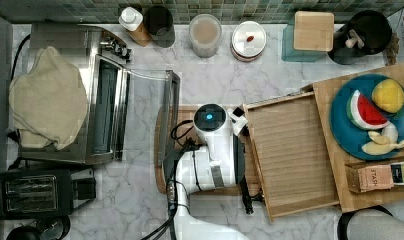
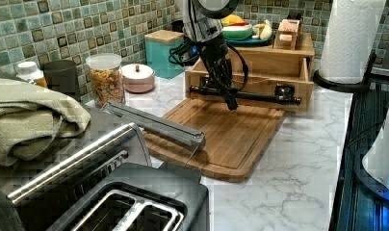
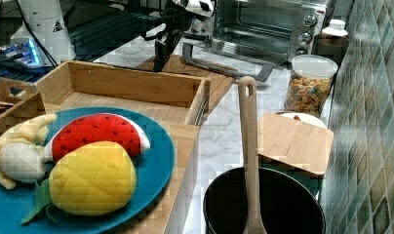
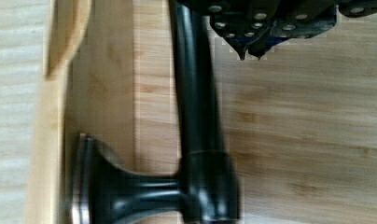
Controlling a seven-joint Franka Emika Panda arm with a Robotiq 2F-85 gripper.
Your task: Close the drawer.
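The drawer (image 1: 292,155) is a shallow light-wood tray with a ribbed bottom, pulled out from its wooden stand toward the arm. It also shows as drawer (image 2: 252,82) and drawer (image 3: 131,85). A long black handle bar (image 2: 260,95) runs along its front, seen close up as handle bar (image 4: 196,116). My gripper (image 2: 231,105) hangs just in front of that bar, over the bamboo cutting board (image 2: 221,139). In the wrist view the gripper (image 4: 249,53) is shut with nothing between its tips, beside the bar and apart from it.
A steel toaster oven (image 1: 107,110) stands with its glass door (image 2: 154,125) dropped open onto the board's edge. A black toaster (image 1: 35,192) sits near it. A blue plate (image 1: 340,125) of toy fruit tops the stand. Jars line the tiled wall; a paper towel roll (image 2: 349,33) stands by the stand.
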